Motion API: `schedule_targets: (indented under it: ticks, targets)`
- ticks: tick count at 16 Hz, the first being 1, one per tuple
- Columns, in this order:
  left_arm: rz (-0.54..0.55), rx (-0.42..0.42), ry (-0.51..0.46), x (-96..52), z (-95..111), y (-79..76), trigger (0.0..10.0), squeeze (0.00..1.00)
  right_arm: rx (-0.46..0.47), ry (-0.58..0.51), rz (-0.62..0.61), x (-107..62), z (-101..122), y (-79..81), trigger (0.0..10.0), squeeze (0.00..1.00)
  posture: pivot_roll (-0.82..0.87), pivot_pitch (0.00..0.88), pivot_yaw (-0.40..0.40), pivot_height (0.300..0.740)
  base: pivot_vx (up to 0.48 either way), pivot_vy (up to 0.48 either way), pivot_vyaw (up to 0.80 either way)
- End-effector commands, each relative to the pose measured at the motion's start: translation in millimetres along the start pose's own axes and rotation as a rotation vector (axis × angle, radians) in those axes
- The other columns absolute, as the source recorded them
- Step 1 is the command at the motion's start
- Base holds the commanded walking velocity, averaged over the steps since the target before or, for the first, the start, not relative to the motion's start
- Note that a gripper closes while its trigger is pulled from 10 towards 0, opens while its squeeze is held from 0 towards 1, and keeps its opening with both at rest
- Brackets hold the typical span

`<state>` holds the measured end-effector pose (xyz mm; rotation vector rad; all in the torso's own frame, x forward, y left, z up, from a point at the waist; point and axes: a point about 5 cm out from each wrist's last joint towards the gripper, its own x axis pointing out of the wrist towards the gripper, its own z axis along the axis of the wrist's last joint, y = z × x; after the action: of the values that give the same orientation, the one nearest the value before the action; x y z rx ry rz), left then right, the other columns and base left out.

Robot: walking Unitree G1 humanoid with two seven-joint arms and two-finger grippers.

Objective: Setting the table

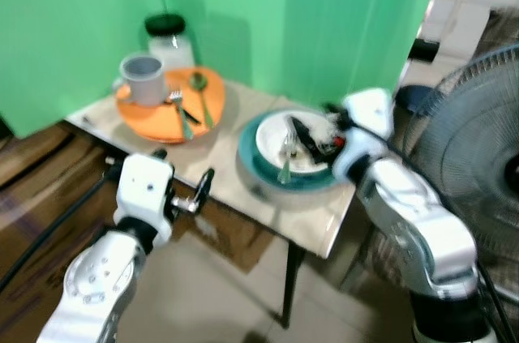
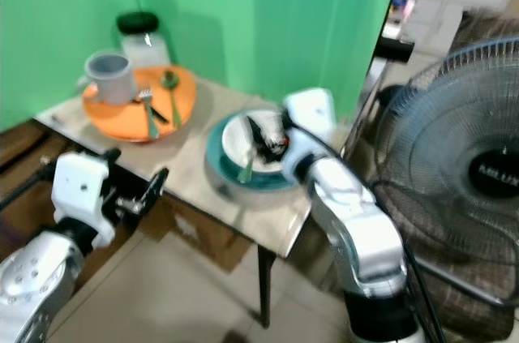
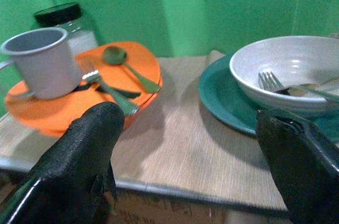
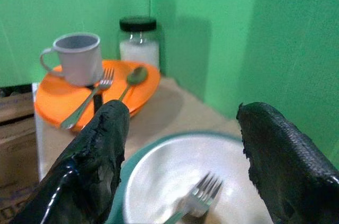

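On the small table point(image 1: 243, 177) before the green backdrop point(image 1: 284, 19), your items stand as follows.

White bowl point(image 1: 285, 142): seated on a teal plate point(image 1: 253, 166) at the table's right end; holds one fork point(image 3: 288, 87), tines toward the rim, handle leaning out over the edge.

Orange plate point(image 1: 166, 112): at the table's far left corner; carries a grey mug point(image 1: 143, 79), upright, handle to the left, contents not visible. Beside the mug lie a second fork point(image 1: 180, 109), a green spoon point(image 1: 201, 93) and a dark-handled utensil, too blurred to identify.

Glass jar point(image 1: 169, 41), black lid: just behind the orange plate against the backdrop; filled with something white.

Left gripper point(image 1: 182, 185): you have it held low at the table's near edge, short of the orange plate, fingers spread wide, nothing between them.

Right gripper point(image 1: 312, 139): arm bent in from the right, wrist above the bowl's right rim, fingers parted wide over the bowl on either side of the fork, not closed on it.

Floor fan point(image 1: 474, 156): standing at the right, beside the right arm.
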<state>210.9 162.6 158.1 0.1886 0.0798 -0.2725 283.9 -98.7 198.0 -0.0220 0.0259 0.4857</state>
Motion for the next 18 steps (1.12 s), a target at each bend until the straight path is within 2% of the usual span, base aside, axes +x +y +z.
schedule_targets:
  ticks: [1, 2, 3, 5, 7, 8, 9, 11, 15, 18]
  targets:
    - [-0.022, -0.001, -0.005, 0.4, 2, -2.3, 10.0, 0.0, -0.02, 0.05, -0.012, 0.0, -3, -7.9, 10.0, 0.0, 0.12, 0.0, 0.046, 0.74, 0.296, 0.0, 0.0]
    - [-0.045, 0.012, 0.006, -0.7, 0, -2.3, 10.0, 0.0, -0.08, 0.101, 0.014, 6.2, 0, -8.7, 10.0, 0.0, 0.12, 0.0, 0.046, 0.74, 0.0, 0.0, 0.0]
    - [-0.101, 0.029, 0.022, -2.9, -2, -4.6, 10.0, 0.0, -0.095, 0.139, 0.006, 11.3, 0, -9.7, 10.0, 0.0, 0.12, 0.0, 0.046, 0.74, 0.0, 0.0, 0.0]
    - [-0.212, 0.051, 0.066, -6.6, -8, -8.7, 10.0, 0.0, -0.097, 0.214, 0.026, 20.5, -1, -10.3, 10.0, 0.0, 0.12, 0.0, 0.045, 0.74, 0.0, 0.0, 0.0]
    - [-0.255, 0.053, 0.068, -6.4, -8, -10.1, 10.0, 0.0, -0.094, 0.269, 0.066, 24.9, -3, -8.4, 10.0, 0.0, 0.12, 0.0, 0.045, 0.74, 0.0, 0.0, 0.0]
    - [-0.335, 0.042, 0.073, -5.3, -4, -13.5, 10.0, 0.0, -0.15, 0.386, 0.133, 32.2, -7, -5.4, 10.0, 0.0, 0.11, 0.0, 0.047, 0.74, 0.0, 0.0, 0.0]
    - [-0.392, 0.044, 0.089, -6.6, -4, -16.2, 10.0, 0.0, -0.166, 0.457, 0.145, 36.8, -8, -6.6, 10.0, 0.0, 0.1, 0.0, 0.045, 0.74, 0.0, 0.0, 0.0]
    - [-0.427, 0.046, 0.1, -8.5, -4, -18.2, 10.0, 0.0, -0.175, 0.5, 0.147, 39.0, -9, -8.4, 10.0, 0.0, 0.1, 0.0, 0.042, 0.74, 0.0, 0.0, 0.0]
    - [-0.488, 0.033, 0.121, -12.1, -5, -24.4, 10.0, 0.0, -0.124, 0.66, 0.105, 40.8, -13, -22.7, 10.0, 0.0, 0.1, 0.0, 0.007, 0.74, 0.0, 0.0, 0.0]
    - [-0.524, 0.02, 0.128, -13.8, -6, -29.4, 10.0, 0.0, -0.092, 0.689, 0.019, 47.0, -14, -35.7, 10.0, 0.0, 0.1, 0.0, -0.002, 0.74, 0.0, 0.0, 0.0]
